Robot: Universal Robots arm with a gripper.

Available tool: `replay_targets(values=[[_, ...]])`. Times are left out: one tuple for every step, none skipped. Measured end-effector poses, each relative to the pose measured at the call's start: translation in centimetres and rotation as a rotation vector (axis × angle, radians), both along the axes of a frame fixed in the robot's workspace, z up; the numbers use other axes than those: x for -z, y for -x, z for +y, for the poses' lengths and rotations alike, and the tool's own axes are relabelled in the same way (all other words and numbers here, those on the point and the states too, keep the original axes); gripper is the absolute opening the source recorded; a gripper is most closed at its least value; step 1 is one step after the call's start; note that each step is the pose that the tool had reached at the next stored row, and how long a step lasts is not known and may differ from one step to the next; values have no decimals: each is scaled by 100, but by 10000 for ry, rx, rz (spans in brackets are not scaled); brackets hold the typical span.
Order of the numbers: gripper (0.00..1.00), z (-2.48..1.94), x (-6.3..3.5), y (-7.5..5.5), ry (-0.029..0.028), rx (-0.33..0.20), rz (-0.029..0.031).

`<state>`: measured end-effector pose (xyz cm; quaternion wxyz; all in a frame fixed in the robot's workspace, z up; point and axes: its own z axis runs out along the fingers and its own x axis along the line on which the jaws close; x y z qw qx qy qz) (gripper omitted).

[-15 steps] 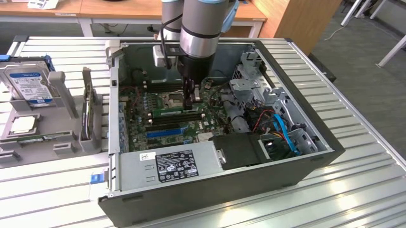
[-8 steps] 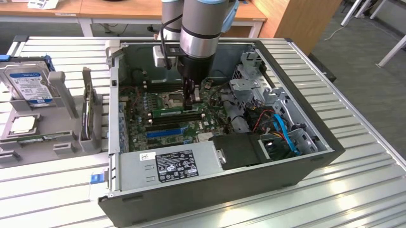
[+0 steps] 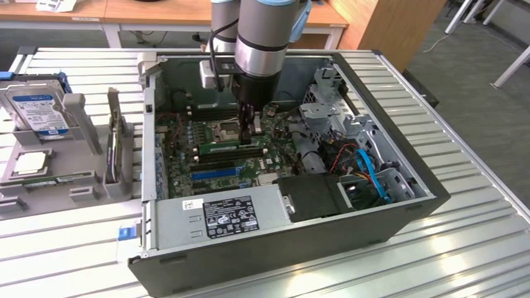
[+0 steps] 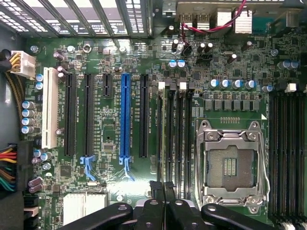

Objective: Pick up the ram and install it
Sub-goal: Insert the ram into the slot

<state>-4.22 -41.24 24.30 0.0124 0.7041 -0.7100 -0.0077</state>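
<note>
Now hand (image 3: 251, 130) closed over mem slots (image 4: 175, 134) nr CPU socket (image 4: 230, 165), ram (image 3: 222, 148) along slots just beside.

One computer case (image 3: 331, 242), one hard drive (image 3: 37, 108)

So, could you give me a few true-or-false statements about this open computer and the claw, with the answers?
1. The claw is down inside the open computer case. True.
2. The claw is spread wide open. False: it is shut.
3. The processor socket has no chip in it. True.
4. The blue slot holds a card. False: it is empty.
5. The hard drive sits inside the case. False: it stands outside, to the exterior view's left.
</note>
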Motion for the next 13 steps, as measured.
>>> replay_targets(values=[[12,-3,1,0,-1,0,-1],[12,-6,0,0,-1,0,-1],[12,-7,0,0,-1,1,-1],[12,-7,0,0,-1,1,-1],[12,-7,0,0,-1,1,-1],[12,-7,0,0,-1,1,0],[12,-7,0,0,-1,1,-1],[12,-7,0,0,-10,0,-2],[12,-7,0,0,-17,1,-2],[12,-7,0,0,-18,0,-3],[12,-7,0,0,-19,1,-3],[12,-8,0,0,-21,1,-3],[12,-9,0,0,-22,0,-3]])
